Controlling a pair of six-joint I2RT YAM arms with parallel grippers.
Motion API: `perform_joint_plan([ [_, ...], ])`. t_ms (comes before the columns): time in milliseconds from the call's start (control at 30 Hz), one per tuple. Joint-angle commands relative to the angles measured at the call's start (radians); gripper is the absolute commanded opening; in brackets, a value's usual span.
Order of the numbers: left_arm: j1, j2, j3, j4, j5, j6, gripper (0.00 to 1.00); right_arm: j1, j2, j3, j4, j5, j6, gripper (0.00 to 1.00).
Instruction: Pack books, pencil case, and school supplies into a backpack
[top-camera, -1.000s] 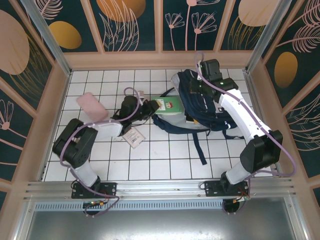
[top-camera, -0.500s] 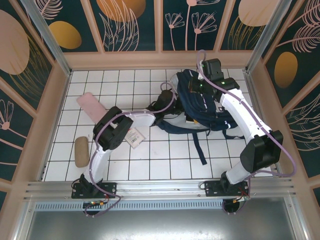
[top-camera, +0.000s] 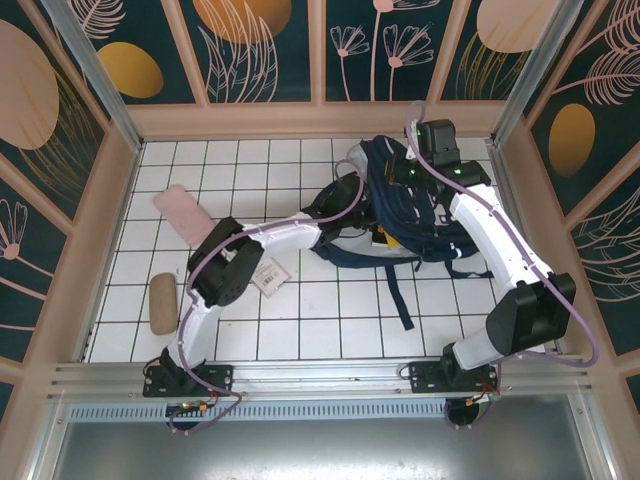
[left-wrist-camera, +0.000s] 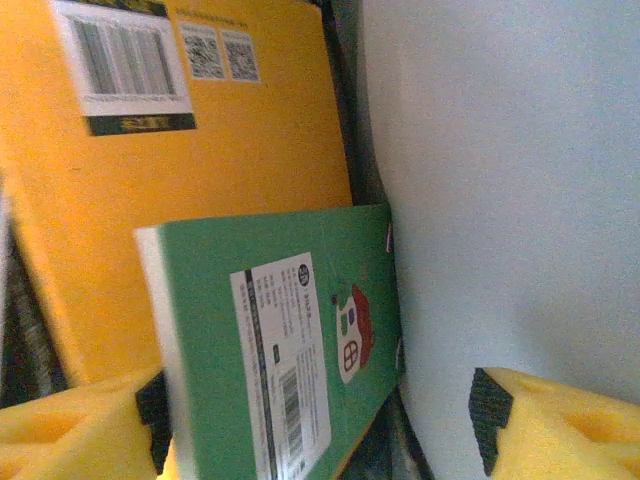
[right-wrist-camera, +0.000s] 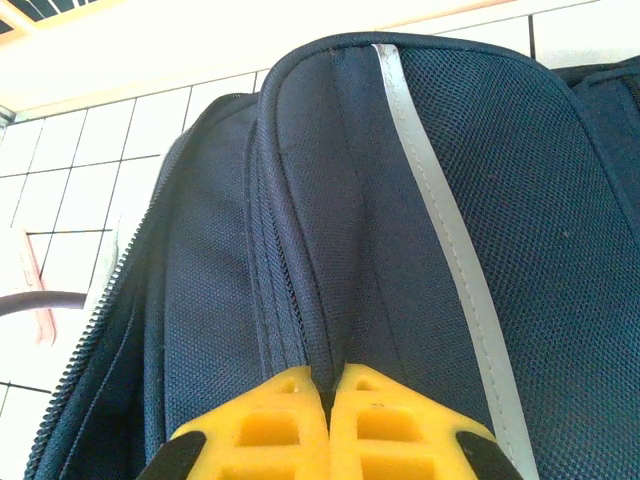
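- Nearest us, at the left of the white-tiled counter (top-camera: 330, 320), a tan oblong object (top-camera: 162, 303) lies alone, well apart from the task's things.
- A bit further out, the school supplies packet (top-camera: 268, 273), white with print, lies flat on the tiles just beside the left arm's elbow. We cannot tell whether they touch.
- Further back on the left, the pink pencil case (top-camera: 183, 212) lies on the counter, well apart from the backpack.
- The backpack (top-camera: 425, 215) lies right of centre toward the back wall, with its opening facing left. One dark strap (top-camera: 400, 300) trails toward us over the tiles.
- The left end effector (left-wrist-camera: 320, 400) is reached into the backpack's opening and is released. Its yellow pads (left-wrist-camera: 70, 430) stand wide apart.
- The green book (left-wrist-camera: 290, 340) lies between those pads, inside the backpack. Its white edge is by one pad and there is a clear gap to the other, so we see no grip on it.
- The green book lies label side up over the yellow-orange book (left-wrist-camera: 220, 150), which also shows a barcode label. A pale lining (left-wrist-camera: 500, 180) runs beside both books.
- Farthest out, the right end effector (right-wrist-camera: 328, 380) sits at the backpack's top edge. It is clenched on a fold of navy fabric that runs in between its closed pads, just beside a white reflective stripe (right-wrist-camera: 440, 230).
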Motion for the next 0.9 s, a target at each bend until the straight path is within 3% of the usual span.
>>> perform_joint_plan([
  [0, 0.02, -0.132, -0.062, -0.068, -0.068, 0.064, 0.8, -0.017, -0.063, -0.017, 0.117, -0.025, 0.008, 0.0],
  [367, 0.157, -0.493, -0.435, -0.149, -0.128, 0.077, 0.8, 0.024, -0.009, -0.136, 0.173, 0.009, -0.011, 0.01],
  [633, 0.264, -0.753, -0.644, -0.315, -0.228, 0.124, 0.86, 0.117, 0.069, -0.161, 0.215, 0.048, 0.001, 0.21],
  [700, 0.298, -0.812, -0.695, -0.351, -0.247, 0.127, 0.88, 0.152, 0.089, -0.151, 0.22, 0.073, -0.002, 0.32],
  [867, 0.386, -0.953, -0.821, -0.42, -0.269, 0.151, 0.87, 0.232, 0.142, -0.109, 0.237, 0.117, 0.027, 0.44],
])
